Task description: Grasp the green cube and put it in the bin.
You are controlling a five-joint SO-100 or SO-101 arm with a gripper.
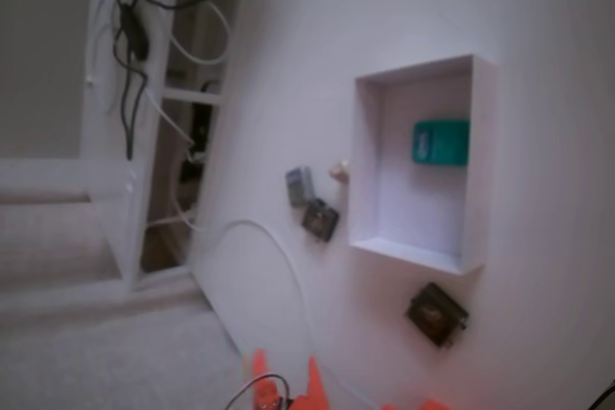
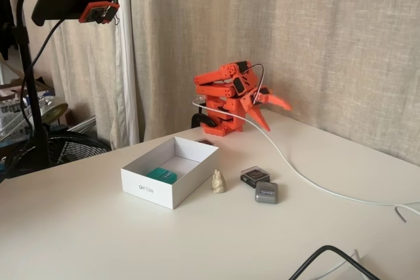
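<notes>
Step in hand, as judged: placement looks complete. The green cube [image 2: 161, 175] already lies inside the bin [image 2: 146, 188], and the arm is folded back at its base, clear of everything. The next move calls for little; at most confirm the cube has settled flat and leave the arm parked.

Near, fixed view across the worktop [image 2: 79, 240]: a black cable loops at the front edge. Then the bin, a shallow white tray with low walls. Its only visible content is the cube, resting on the floor against the wall nearest the camera in that view. In the other fixed view the cube [image 1: 441, 142] sits by the right wall of the bin [image 1: 484, 160].

Just beside the bin, outside it: a small pale figurine [image 2: 218, 181], a dark square tag [image 2: 254, 176] and a grey block [image 2: 266, 193], the last two touching or nearly so.

Far: gripper [image 2: 272, 113], jaws spread apart, holding nothing, pointing toward the right of that view. A white cable [image 2: 295, 172] trails from the arm across the worktop.
</notes>
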